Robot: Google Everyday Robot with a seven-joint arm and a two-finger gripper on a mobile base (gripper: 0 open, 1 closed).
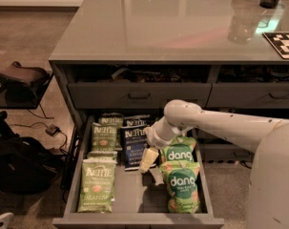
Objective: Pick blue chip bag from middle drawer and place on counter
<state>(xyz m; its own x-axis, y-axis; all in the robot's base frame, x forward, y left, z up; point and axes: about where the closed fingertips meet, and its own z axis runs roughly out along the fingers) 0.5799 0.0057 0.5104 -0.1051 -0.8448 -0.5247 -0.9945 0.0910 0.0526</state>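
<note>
Camera view: reach step, I judge. The hand (149,160) hangs low in the drawer (143,197), below the front edge of the desk (172,27), just beside the blue bag (133,146); its grip cannot be told. Next: close on it, lift.

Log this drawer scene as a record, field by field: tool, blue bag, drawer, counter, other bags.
tool: low inside the open drawer, at the blue bag's lower right corner; contact unclear
blue chip bag: lying flat, back centre of the drawer, not lifted
middle drawer: pulled open
counter: glossy grey top above the drawers
other bags: light green Kettle bags on the left, green dang bags on the right
</note>
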